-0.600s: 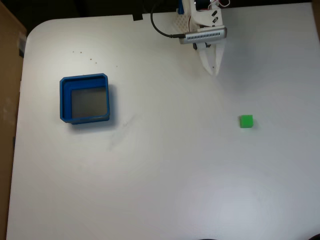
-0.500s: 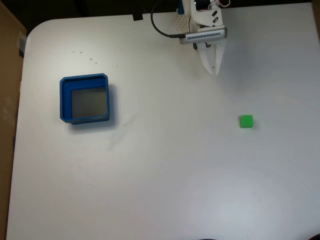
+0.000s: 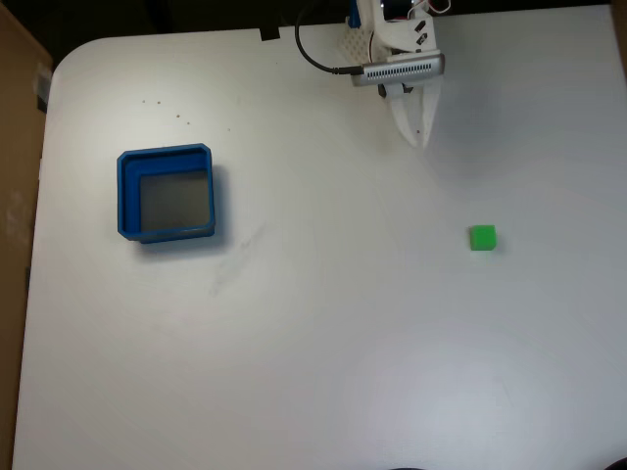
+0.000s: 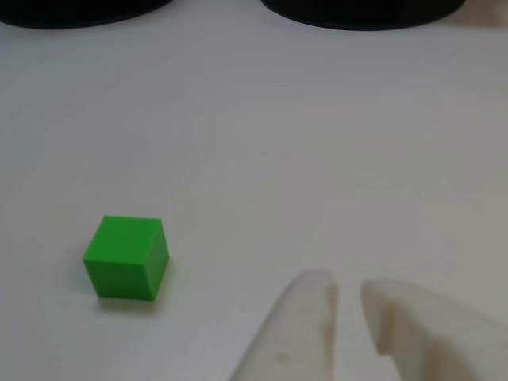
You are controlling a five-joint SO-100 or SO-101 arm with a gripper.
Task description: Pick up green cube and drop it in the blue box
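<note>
The green cube [image 3: 482, 237] lies alone on the white table, right of centre in the fixed view. My gripper [image 3: 418, 140] hangs at the top of that view, its white fingers pointing down and pressed together, holding nothing. It is well above and slightly left of the cube, apart from it. In the other view the cube [image 4: 127, 256] sits at lower left, while my fingertips [image 4: 317, 290] rise from the bottom edge to its right with only a thin slit between them. The blue box [image 3: 124, 196] stands open-topped at the left, its grey floor bare.
A black cable [image 3: 312, 57] curls from the arm's base at the top. A brown board [image 3: 15, 147] borders the table's left edge. Dark rounded shapes [image 4: 357, 12] lie beyond the table's far side in the other view.
</note>
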